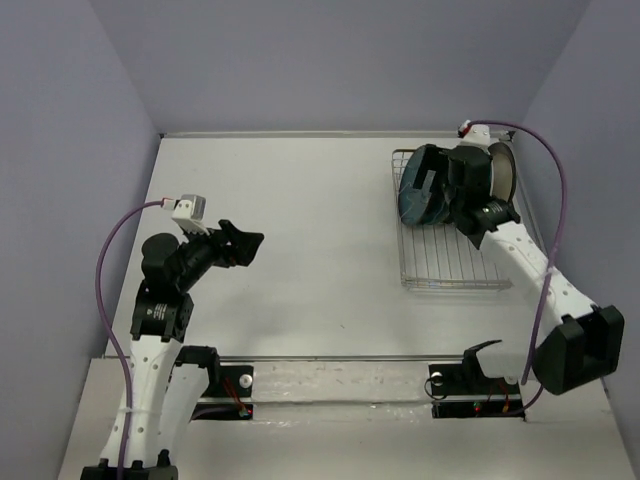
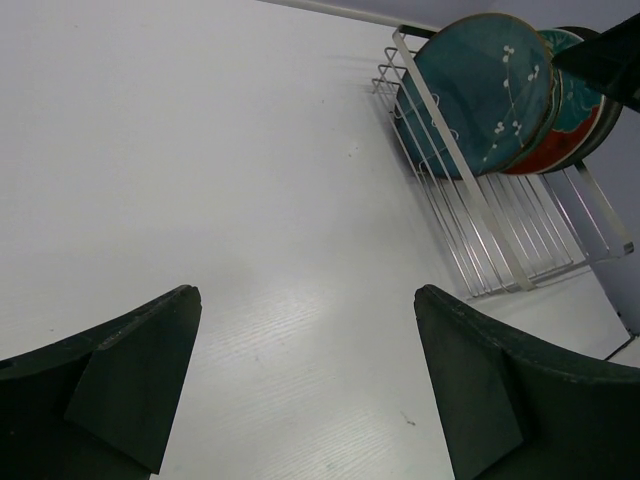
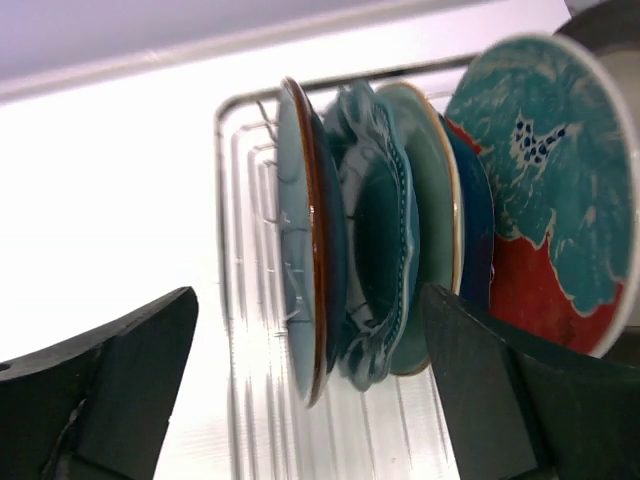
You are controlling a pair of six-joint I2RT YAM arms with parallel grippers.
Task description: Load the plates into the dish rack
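Observation:
The silver wire dish rack (image 1: 450,255) stands at the back right. Several plates stand upright in its far end. In the right wrist view they are a dark teal plate (image 3: 305,250), a scalloped teal plate (image 3: 375,250), a pale mint plate (image 3: 432,200), a dark blue plate (image 3: 478,230) and a red plate with teal floral (image 3: 545,200). A grey-beige plate (image 1: 503,170) stands furthest right. My right gripper (image 1: 432,178) hovers over the plates, open and empty (image 3: 308,295). My left gripper (image 1: 250,243) is open and empty above the bare table (image 2: 307,292), far left of the rack (image 2: 520,220).
The near half of the rack holds no plates. Grey walls close in the table at the back and both sides. A metal rail (image 1: 340,375) with the arm bases runs along the near edge.

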